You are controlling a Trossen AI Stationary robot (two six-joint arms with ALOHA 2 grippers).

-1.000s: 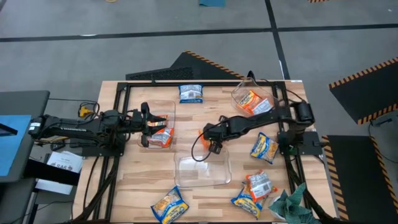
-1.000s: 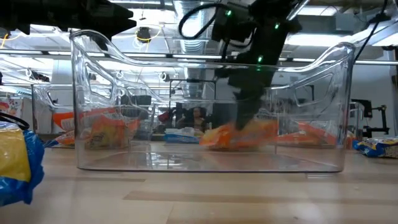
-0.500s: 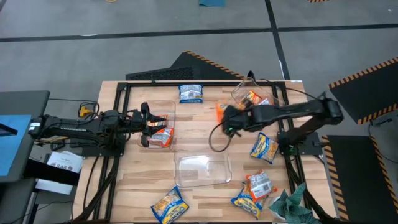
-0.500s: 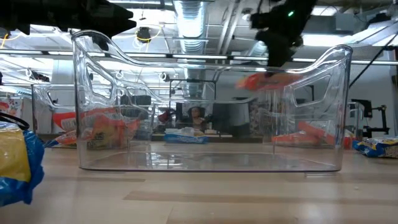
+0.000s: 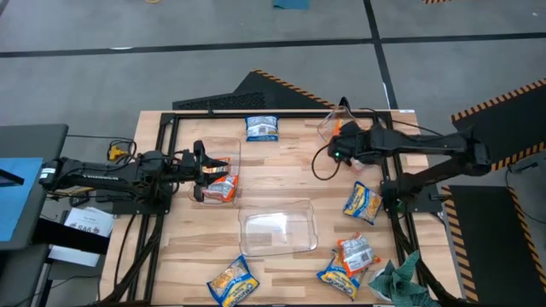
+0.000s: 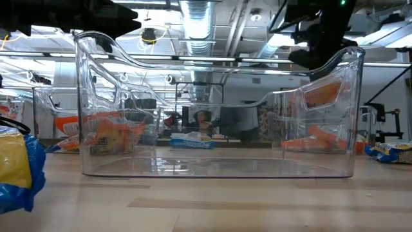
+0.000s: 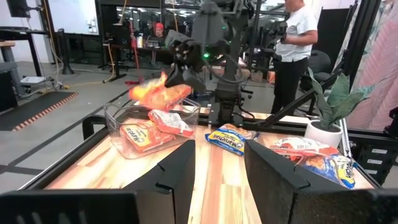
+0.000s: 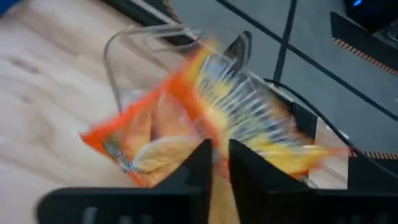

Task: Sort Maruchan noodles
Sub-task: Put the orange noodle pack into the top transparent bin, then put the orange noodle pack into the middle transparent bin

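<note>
The table (image 5: 281,192) is pale wood planks in a black frame on a grey floor with hazard-striped mats, and the room behind it is a workshop with ceiling lights and a person in a white shirt (image 7: 298,28) standing there. "Maruchan" can be read on a blue-and-yellow packet (image 7: 227,137) lying on the wood. My right gripper (image 5: 339,147) hangs above the far right tub (image 5: 351,135), fingers opening to let an orange packet (image 8: 199,106) drop onto the packets already in that tub. My left gripper (image 5: 201,167) waits over the left tub (image 5: 217,170), fingers spread apart. A middle tub (image 5: 277,230) sits nearer, with more packets (image 5: 345,264) scattered beside a green potted plant.
</note>
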